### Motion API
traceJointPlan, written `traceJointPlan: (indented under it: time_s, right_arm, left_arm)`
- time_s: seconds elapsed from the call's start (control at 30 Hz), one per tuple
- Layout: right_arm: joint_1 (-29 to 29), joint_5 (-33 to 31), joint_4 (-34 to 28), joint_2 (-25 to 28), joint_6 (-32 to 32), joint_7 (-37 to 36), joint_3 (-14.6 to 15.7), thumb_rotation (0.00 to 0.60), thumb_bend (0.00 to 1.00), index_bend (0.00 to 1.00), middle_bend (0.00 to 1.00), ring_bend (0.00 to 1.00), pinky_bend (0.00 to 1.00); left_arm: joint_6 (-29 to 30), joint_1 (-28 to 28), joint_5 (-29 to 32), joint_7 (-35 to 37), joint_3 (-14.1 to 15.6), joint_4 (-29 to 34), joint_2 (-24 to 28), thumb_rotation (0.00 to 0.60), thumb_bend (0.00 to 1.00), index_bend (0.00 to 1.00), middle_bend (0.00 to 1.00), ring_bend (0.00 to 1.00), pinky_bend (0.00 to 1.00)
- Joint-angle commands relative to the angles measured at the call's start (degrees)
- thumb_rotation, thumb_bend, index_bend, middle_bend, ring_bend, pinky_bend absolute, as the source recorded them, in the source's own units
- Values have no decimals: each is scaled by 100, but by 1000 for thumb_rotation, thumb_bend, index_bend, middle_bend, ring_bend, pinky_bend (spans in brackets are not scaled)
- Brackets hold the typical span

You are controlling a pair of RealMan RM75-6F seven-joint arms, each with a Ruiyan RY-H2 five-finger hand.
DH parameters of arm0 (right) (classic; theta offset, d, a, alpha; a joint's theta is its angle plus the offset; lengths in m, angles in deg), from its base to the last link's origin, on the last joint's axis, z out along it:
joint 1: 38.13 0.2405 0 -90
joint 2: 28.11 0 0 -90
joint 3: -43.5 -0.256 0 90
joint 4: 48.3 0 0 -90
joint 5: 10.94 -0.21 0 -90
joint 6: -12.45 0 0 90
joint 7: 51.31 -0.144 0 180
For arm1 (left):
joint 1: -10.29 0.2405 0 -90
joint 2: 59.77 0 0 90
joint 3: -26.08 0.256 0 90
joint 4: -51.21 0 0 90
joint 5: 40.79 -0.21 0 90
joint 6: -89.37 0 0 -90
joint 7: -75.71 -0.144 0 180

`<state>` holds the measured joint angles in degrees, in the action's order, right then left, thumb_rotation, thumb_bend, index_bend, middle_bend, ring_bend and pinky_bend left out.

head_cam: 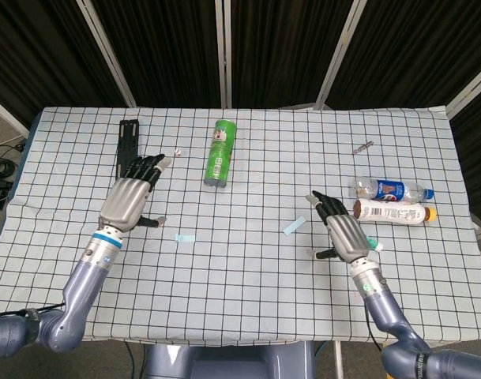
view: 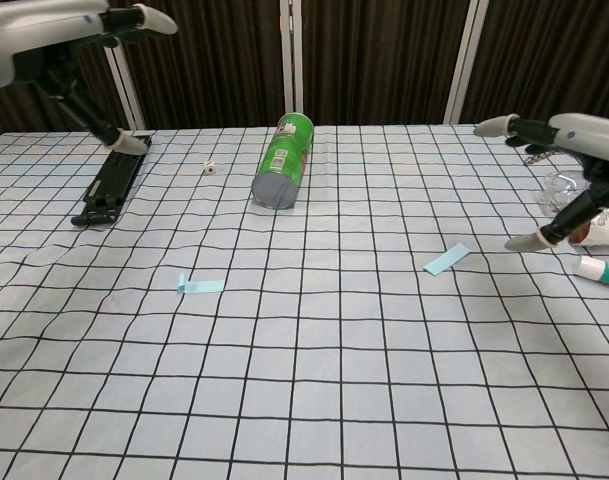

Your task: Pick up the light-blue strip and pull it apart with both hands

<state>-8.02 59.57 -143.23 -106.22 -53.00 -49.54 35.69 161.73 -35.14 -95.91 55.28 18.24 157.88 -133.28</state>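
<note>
The light-blue strip lies in two separate pieces on the checked cloth. One piece rests left of centre, with one end curled up. The other piece lies flat right of centre. My left hand hovers above the table to the left of its piece, fingers spread, holding nothing. My right hand is raised to the right of its piece, fingers apart and empty.
A green can lies on its side at the back centre. A black clamp-like bar lies back left beside a small white die. Two bottles and a small tube lie right.
</note>
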Motion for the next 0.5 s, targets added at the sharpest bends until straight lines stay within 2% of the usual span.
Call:
traceJointPlan:
  time_s: [0.03,0.23,0.4,0.5]
  right_arm:
    - [-462,782,203,525,-668,-287,347,600,19,0,0,0,0]
    - [-1108,1669,808,996,-1788,-444,664,600,0,0,0,0,0]
    - [-1552,1856,1096,1142,-2359,-486,780,600,0,0,0,0,0]
    - [-1744,1862,1194,1191,-2509,-531,814,600,0,0,0,0,0]
  left_arm:
    - [605,762,-868,689,547,-103,407,600,0,0,0,0,0]
    - [1356,1813,-1651,1397,1132,-453,789,600,0,0,0,0,0]
    - [1836,2466,-2161,1746,1444,-823,845,600,0,0,0,0,0]
    - [1921,2705,-2335,1938,1507,-936,858,600,0,0,0,0,0]
